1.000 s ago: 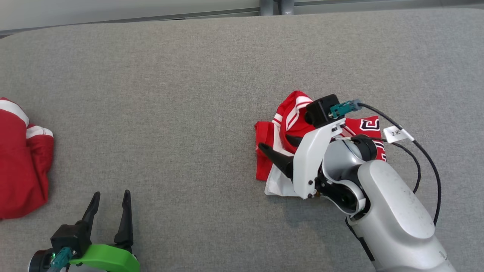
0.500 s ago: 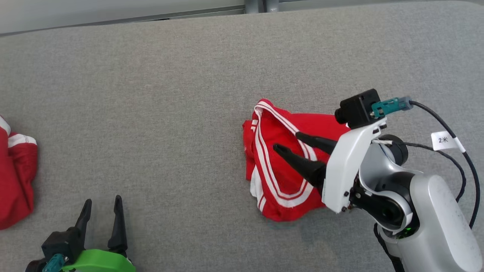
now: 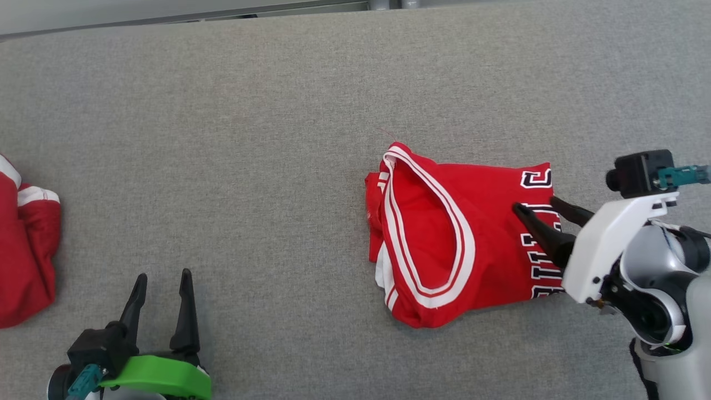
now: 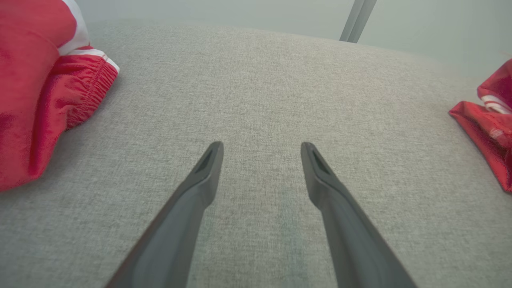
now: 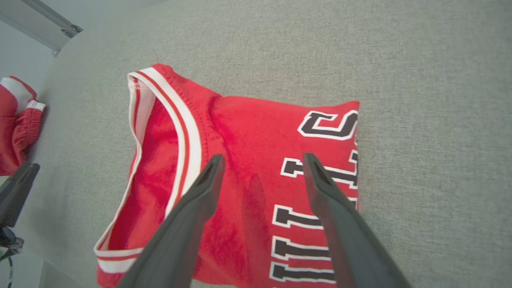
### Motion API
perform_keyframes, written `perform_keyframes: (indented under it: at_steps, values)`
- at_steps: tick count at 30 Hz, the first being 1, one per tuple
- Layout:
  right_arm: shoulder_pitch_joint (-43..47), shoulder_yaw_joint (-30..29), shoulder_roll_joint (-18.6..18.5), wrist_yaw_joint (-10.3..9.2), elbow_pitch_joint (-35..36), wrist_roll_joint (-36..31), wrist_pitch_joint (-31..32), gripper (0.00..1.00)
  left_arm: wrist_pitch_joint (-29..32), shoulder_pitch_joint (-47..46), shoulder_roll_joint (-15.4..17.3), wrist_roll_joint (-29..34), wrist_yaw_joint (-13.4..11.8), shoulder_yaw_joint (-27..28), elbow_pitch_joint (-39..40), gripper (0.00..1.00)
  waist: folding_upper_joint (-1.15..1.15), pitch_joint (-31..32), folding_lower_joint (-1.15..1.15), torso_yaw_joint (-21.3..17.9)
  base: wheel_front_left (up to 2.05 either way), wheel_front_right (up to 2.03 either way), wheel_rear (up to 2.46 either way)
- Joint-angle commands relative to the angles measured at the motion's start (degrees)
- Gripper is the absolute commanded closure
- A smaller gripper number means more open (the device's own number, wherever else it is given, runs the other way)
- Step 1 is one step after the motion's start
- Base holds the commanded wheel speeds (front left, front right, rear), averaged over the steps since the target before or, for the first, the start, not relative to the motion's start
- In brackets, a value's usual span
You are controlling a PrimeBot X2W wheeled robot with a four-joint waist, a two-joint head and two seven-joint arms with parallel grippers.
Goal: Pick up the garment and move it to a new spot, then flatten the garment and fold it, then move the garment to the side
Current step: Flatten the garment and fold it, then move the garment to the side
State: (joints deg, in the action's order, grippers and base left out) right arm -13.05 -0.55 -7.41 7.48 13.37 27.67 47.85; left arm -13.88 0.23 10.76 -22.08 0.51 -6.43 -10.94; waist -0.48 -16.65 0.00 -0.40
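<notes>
Jersey point(image 3: 444, 233) of red sports fabric, w/ white-striped trim & black-and-white block lettering, lies folded into a near-square pad on a grey fabric surface point(image 3: 250, 139), right of centre in the head view. Its slightly longer side runs left-right across that view. The end w/ the striped opening points to the robot's left; the lettered edge points right, toward the arm. The white-striped loop runs far-to-near down the pad's left half, and the letters lie sideways along the right edge.

Right gripper point(image 3: 534, 203) is over that lettered edge, its two dark fingers spread wide w/ nothing between them, tips pointing left across the cloth. In the right wrist view the jersey point(image 5: 240, 132) sits under the right gripper point(image 5: 263, 157); whether the tips touch the fabric can't be told.

Left gripper point(image 3: 164, 274), w/ green wrist shell, is at lower left, well apart from the jersey, jaws released & empty above bare surface, as the left wrist view point(image 4: 262, 144) shows.

Second red garment point(image 3: 22, 250), bunched, w/ white bands & a gathered hem, lies at the far left edge.
</notes>
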Motion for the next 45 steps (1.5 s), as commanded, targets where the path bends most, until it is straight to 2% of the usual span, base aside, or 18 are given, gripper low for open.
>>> perform_keyframes:
  at_steps: [1,3,7,16,17,18,23,26,33,39,45]
  values:
    - [1.00,-0.93,-1.15,0.03,-0.81,-0.70,-0.33,0.00,-0.37,-1.21,-0.18,0.26,0.16,-0.18,0.77,0.00,0.48,-0.41,0.00,0.56,0.00,0.00,0.00]
    - [1.95,-2.40,-3.49,0.03,-2.99,-2.46,-1.12,0.00,-0.59,-1.30,-0.25,0.65,0.18,-0.41,1.45,0.00,0.48,-0.60,0.00,1.06,0.00,0.00,0.00]
    - [1.89,-4.71,-4.95,0.03,-7.95,-3.49,-3.19,0.00,-0.85,-1.70,-0.52,1.07,-0.03,-0.48,2.53,0.00,0.48,-1.04,0.00,1.96,0.00,0.00,0.00]
    - [-1.31,-2.80,-2.90,0.03,-17.63,-0.88,-6.08,0.00,-1.07,-2.08,-0.63,1.27,0.32,-0.77,2.05,0.00,0.48,-0.52,0.00,3.36,0.00,0.00,0.00]
    - [-1.52,-2.40,-2.65,0.03,-18.60,-0.44,-6.33,0.27,-1.10,-2.03,-0.65,1.28,0.26,-0.77,2.00,0.00,0.48,-0.31,0.00,3.45,0.00,0.00,0.00]
    - [-1.76,-2.02,-2.52,0.03,-19.53,-0.03,-6.68,1.00,-1.13,-1.99,-0.63,1.32,0.23,-0.78,1.90,0.00,0.48,-0.11,0.00,3.53,0.00,0.00,0.00]
    - [-2.52,0.10,-4.16,0.03,-21.66,2.57,-8.41,1.00,-1.20,-1.55,-0.44,1.43,0.03,-0.75,1.71,0.00,0.48,1.01,0.00,3.34,0.00,0.00,0.00]
    - [-2.06,-1.08,-5.55,0.02,-22.55,4.20,-9.97,1.00,-1.25,-0.53,-0.09,1.51,-0.17,-0.54,1.89,0.00,0.48,1.98,0.00,2.03,0.00,0.00,0.00]
    - [-1.35,-3.99,-6.82,0.02,-24.69,4.45,-12.97,1.00,-1.23,0.41,0.59,1.51,-0.41,-0.36,2.82,0.00,0.48,2.23,0.00,-3.15,0.00,0.00,0.00]
    - [-4.15,-6.38,-9.15,0.02,-27.37,-1.22,-18.00,1.00,-0.37,-1.09,1.55,1.72,-0.29,-0.67,4.44,0.00,0.48,-0.10,0.00,-6.70,0.00,0.00,0.00]
    - [-11.62,-8.68,-12.19,0.01,-30.77,-7.95,-20.26,1.00,0.50,-3.10,1.86,1.99,0.03,-1.67,5.55,0.00,0.48,-3.23,0.00,-6.65,0.00,0.00,0.00]
